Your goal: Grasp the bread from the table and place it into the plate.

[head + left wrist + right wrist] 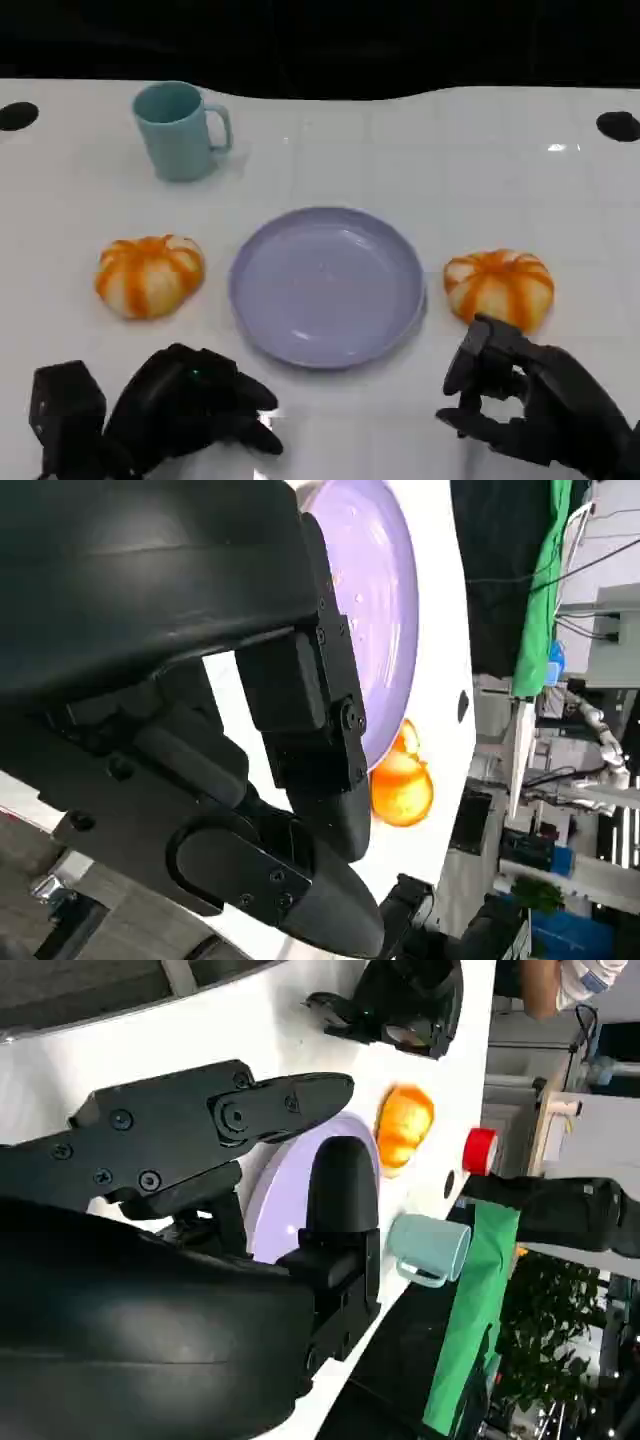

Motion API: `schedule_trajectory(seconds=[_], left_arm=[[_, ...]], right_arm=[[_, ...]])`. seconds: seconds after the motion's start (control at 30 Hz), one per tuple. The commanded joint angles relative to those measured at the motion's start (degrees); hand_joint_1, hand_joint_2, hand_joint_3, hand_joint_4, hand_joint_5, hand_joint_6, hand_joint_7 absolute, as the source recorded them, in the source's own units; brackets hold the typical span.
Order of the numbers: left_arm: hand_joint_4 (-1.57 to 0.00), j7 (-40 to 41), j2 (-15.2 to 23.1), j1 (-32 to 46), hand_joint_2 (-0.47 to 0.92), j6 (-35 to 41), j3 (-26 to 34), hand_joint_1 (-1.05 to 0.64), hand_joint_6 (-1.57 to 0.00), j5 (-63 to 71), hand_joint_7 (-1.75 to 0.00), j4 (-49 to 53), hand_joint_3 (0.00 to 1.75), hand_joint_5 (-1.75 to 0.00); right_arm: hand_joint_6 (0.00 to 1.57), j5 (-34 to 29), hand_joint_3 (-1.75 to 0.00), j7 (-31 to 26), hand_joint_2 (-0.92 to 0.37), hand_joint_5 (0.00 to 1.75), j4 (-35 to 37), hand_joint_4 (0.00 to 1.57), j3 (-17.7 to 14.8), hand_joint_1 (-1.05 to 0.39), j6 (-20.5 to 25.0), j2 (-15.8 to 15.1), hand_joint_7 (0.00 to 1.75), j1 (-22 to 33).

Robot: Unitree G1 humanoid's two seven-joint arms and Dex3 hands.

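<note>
Lilac plate [327, 285], orange-white striped breads [149, 275] (teal mug [180, 131])

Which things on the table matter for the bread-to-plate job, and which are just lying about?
For the job:
- left bread
- right bread
- plate, nothing on it
- left hand and right hand, both holding nothing

Lying about:
- teal mug, at the table's far side

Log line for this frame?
plate empty | bread left, bread right on table | left robot hand, right robot hand holding nothing
</note>
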Motion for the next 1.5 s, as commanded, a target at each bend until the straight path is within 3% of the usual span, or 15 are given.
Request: schedule_trajectory(seconds=[0.03, 0.9, 1.07, 1.13, 1.2, 1.23, 1.3, 1.5], left_arm=[[-1.57, -0.77, 0.82, -0.34, 0.77, -0.33, 0.36, -1.05, -1.56, -0.4, 0.0, 0.2, 0.0, -0.21], [-1.57, -0.98, 0.69, -0.18, 0.77, -0.5, 0.37, -1.05, -1.55, -0.39, 0.0, 0.21, 0.0, -0.21], [-1.57, -0.61, 0.82, 0.09, 0.78, -0.82, 0.19, -1.05, -1.55, -0.01, 0.0, -0.2, 0.0, -0.21], [-1.57, -0.52, 0.87, 0.12, 0.78, -0.96, 0.17, -1.05, -1.55, 0.08, 0.0, -0.19, 0.01, -0.21], [-1.57, -0.59, 0.9, 0.04, 0.79, -0.96, 0.24, -1.05, -1.55, 0.0, 0.0, -0.11, 0.01, -0.21], [-1.57, -0.66, 0.92, -0.03, 0.79, -0.94, 0.29, -1.05, -1.55, -0.08, 0.0, -0.05, 0.01, -0.21], [-1.57, -0.51, 1.02, -0.06, 0.79, -0.72, 0.29, -1.05, -1.55, -0.02, 0.0, -0.16, 0.01, -0.21], [-1.57, -0.62, 1.24, -0.06, 0.78, -0.08, 0.26, -1.05, -1.56, -0.06, 0.0, -0.34, 0.0, -0.21]], right_arm=[[0.35, -0.06, -0.15, -0.24, -0.92, 1.75, 0.33, 0.57, -0.49, -0.39, -0.2, -0.67, 1.73, -0.34], [0.35, -0.94, -0.16, -0.91, -0.92, 1.75, 0.18, 0.55, -0.81, -0.39, -0.95, -0.59, 1.7, -0.21], [0.32, -1.98, -0.14, -2.61, -0.92, 1.75, 0.4, 0.46, -1.48, -0.4, -4.08, -0.5, 1.64, -1.25], [0.33, -1.8, -0.14, -2.61, -0.92, 1.72, 0.88, 0.46, -1.63, -0.4, -5.13, -0.55, 1.47, -1.85], [0.33, -1.6, -0.13, -2.61, -0.92, 1.72, 0.63, 0.47, -1.88, -0.4, -5.17, -0.83, 1.43, -2.51], [0.34, -1.49, -0.12, -2.6, -0.92, 1.62, 0.31, 0.46, -2.06, -0.4, -4.98, -1.03, 1.26, -2.91], [0.35, -2.2, -0.11, -3.11, -0.92, 1.54, -0.15, 0.46, -2.42, -0.4, -5.43, -1.43, 1.12, -3.71], [0.39, -7.53, -0.06, -6.6, -0.92, 1.03, -0.71, 0.37, -2.53, -0.43, -8.36, -2.74, 0.51, -4.47]])
